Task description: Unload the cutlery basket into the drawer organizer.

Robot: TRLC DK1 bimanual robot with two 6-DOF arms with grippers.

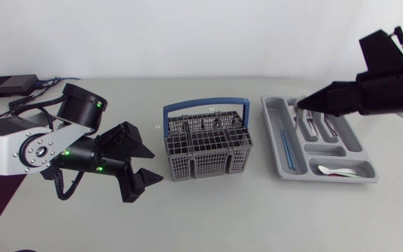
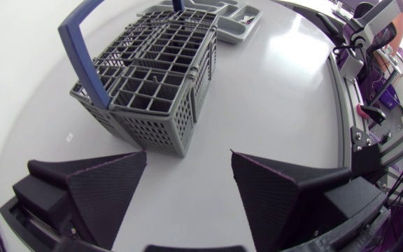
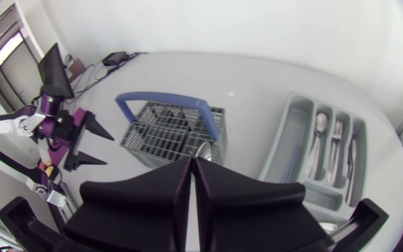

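Two grippers are logged. On the right gripper (image 1: 299, 104) the fingers are pressed together, with only a thin slit between them in its wrist view. A pale shape (image 3: 203, 149) is seen just ahead of its tips. Whether this is a piece pinched there cannot be told. The organizer (image 1: 271, 133) lies under and beside this gripper, one corner beneath the tips. Cutlery (image 1: 315, 126) is already laid in the narrow slots beside it. The basket stands ahead of the tips, apart from them.

On the left gripper (image 1: 158, 165) the fingers are spread wide with nothing between them. The basket's near corner is just ahead of the gap and is not touched. The cells facing this gripper look empty; the farther cells cannot be judged.

Step in hand, as judged: moving pieces from the basket to the slots with the right arm.

Notes for doing it well:
- If a piece is held, it should be turned lengthwise along its matching slot and brought low before the fingers are parted, so that it does not bounce over a divider.
- For a pick, the basket should be entered from above, beside the handle (image 1: 205, 104), with the fingers parted only enough for one cell.
- The piece should be lifted straight until it is out of the grid. The basket looks light and may ride up; it could be steadied at its near corner by the left gripper.
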